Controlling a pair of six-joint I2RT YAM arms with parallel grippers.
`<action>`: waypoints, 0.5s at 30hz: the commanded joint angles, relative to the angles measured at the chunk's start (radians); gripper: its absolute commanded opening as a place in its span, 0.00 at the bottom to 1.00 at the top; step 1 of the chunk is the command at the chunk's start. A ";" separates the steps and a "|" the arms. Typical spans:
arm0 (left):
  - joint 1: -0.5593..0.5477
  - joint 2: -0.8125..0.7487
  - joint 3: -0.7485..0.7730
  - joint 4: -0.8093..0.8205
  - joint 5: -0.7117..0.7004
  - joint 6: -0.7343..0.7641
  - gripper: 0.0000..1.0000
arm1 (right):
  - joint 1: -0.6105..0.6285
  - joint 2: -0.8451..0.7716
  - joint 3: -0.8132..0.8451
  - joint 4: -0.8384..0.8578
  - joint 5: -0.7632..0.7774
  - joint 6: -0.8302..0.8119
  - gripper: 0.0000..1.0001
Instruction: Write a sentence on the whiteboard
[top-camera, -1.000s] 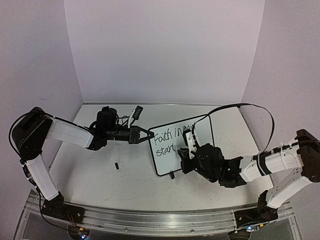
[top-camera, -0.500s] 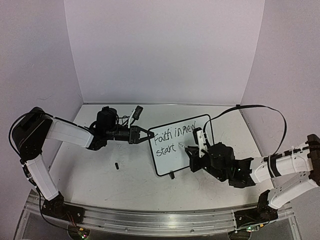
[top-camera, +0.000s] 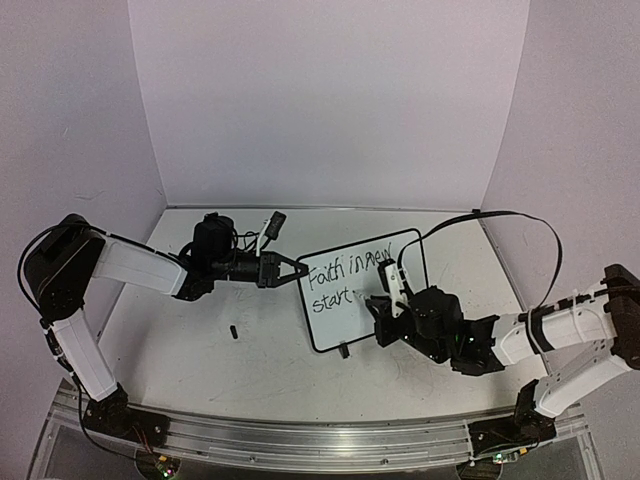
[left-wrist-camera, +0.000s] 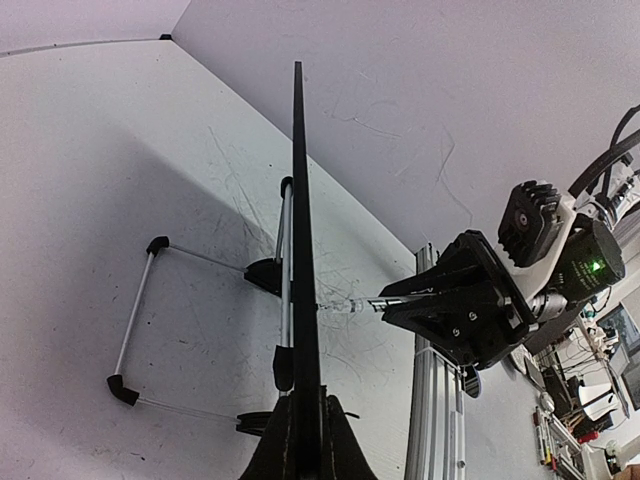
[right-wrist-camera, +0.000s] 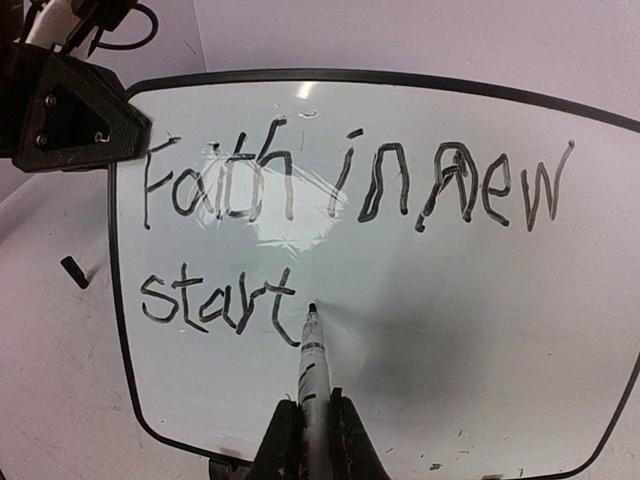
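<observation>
- Two grippers are at work: my left gripper (left-wrist-camera: 305, 445) is clenched on the side edge of the small white, black-framed whiteboard (top-camera: 335, 322), which stands propped on the white desk (top-camera: 200, 350) between my arms.
- My right gripper (right-wrist-camera: 312, 437) is clenched on a thin black-and-white marker (right-wrist-camera: 311, 365), whose tip touches the board just after "start".
- I judge the board light, thin and stiff, and likely to slide or tip under pen pressure, so its frame edge is the place to hold.
- The left wrist view shows the board edge-on with its wire stand (left-wrist-camera: 140, 320) behind. The right wrist view best lets me read the black handwritten sentence (right-wrist-camera: 350, 185).
</observation>
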 joint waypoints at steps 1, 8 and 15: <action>-0.035 -0.015 0.034 -0.025 0.103 0.000 0.00 | -0.001 0.007 0.035 0.043 0.051 0.011 0.00; -0.035 -0.014 0.034 -0.026 0.103 0.000 0.00 | -0.002 0.033 0.058 0.036 0.073 0.011 0.00; -0.035 -0.015 0.034 -0.025 0.102 0.000 0.00 | -0.001 0.043 0.068 0.023 0.045 -0.001 0.00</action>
